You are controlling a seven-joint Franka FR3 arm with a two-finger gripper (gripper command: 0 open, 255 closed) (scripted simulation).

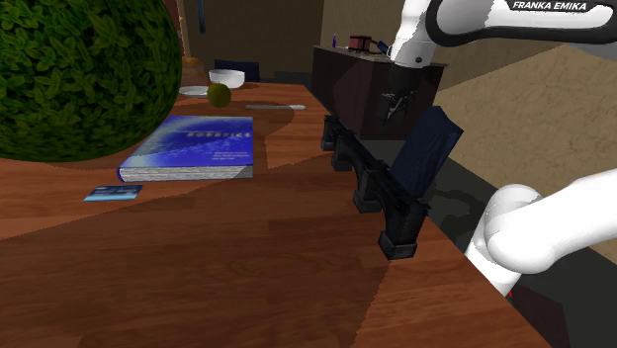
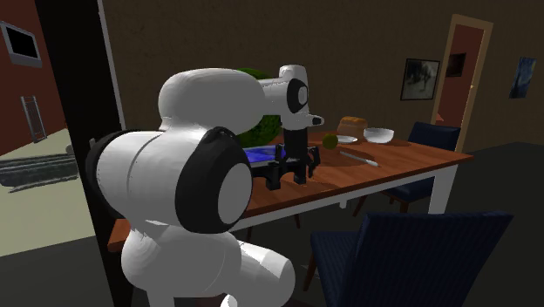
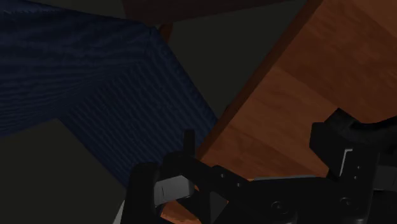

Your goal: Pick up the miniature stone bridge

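Note:
The miniature bridge (image 1: 381,193) is a long, dark, plain-coloured piece with several piers. It lies along the wooden table's (image 1: 247,267) edge on the shoulder view's right. In the second exterior view my gripper (image 2: 299,170) hangs beside the bridge (image 2: 277,172), not yet on it. In the wrist view the two fingers stand apart with no bridge held between them. Neither finger touches the bridge yet. The bridge is still on the table.
A blue book (image 1: 193,148) and a small card (image 1: 112,192) lie by a big green bush (image 1: 79,69). Farther back are a white bowl (image 1: 227,76), a green fruit (image 1: 219,94) and a knife (image 1: 272,105). A blue chair (image 1: 425,153) stands just past the table edge.

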